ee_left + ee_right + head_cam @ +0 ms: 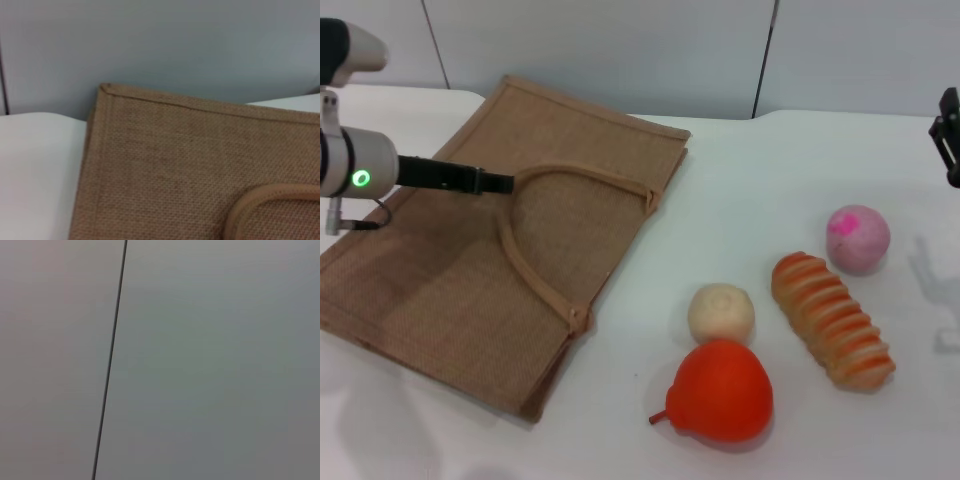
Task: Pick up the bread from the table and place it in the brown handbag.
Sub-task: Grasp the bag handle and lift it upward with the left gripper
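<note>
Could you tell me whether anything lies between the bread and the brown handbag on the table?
Yes. The round bun and the orange-red pear-shaped fruit sit on the table between the bread and the brown handbag; a lifted carry should clear them.

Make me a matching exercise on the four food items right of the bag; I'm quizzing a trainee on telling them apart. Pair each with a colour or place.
Things:
1. bread
2. round bun
3. pink ball
4. pear-shaped fruit

Descriptions:
A. plain cream, touching the fruit
B. orange-red, nearest the table's front edge
C. ridged orange-brown and cream
D. farthest back of the four

Pairs: 1-C, 2-A, 3-D, 4-B
</note>
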Available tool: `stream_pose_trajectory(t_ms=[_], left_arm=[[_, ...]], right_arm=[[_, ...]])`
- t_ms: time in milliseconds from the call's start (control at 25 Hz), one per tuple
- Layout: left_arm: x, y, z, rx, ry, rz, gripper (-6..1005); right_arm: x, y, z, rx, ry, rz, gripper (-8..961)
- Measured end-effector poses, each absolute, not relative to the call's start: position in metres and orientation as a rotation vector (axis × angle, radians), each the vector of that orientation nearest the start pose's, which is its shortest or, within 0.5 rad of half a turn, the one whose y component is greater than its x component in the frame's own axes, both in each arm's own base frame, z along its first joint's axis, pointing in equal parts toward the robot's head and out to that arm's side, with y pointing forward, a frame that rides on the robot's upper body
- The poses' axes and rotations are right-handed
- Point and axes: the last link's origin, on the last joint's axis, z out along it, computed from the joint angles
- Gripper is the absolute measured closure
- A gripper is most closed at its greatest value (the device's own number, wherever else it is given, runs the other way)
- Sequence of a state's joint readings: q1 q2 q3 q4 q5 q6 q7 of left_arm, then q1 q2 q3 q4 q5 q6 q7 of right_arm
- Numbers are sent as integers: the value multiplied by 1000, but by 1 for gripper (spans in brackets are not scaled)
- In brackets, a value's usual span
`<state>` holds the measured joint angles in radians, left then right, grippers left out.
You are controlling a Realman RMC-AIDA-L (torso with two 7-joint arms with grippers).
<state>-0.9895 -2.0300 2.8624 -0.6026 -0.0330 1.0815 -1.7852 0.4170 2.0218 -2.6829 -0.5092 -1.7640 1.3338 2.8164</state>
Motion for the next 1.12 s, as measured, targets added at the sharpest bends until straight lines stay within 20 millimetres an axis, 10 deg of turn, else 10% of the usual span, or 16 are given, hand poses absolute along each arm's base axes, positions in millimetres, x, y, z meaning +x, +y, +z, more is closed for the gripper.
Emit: stream_pose_trajectory(t_ms=[1120], left_arm=[[-293,439,14,-2176,-1114,-116,441]], right_arm=[[273,325,-18,-1474,307,715,101]])
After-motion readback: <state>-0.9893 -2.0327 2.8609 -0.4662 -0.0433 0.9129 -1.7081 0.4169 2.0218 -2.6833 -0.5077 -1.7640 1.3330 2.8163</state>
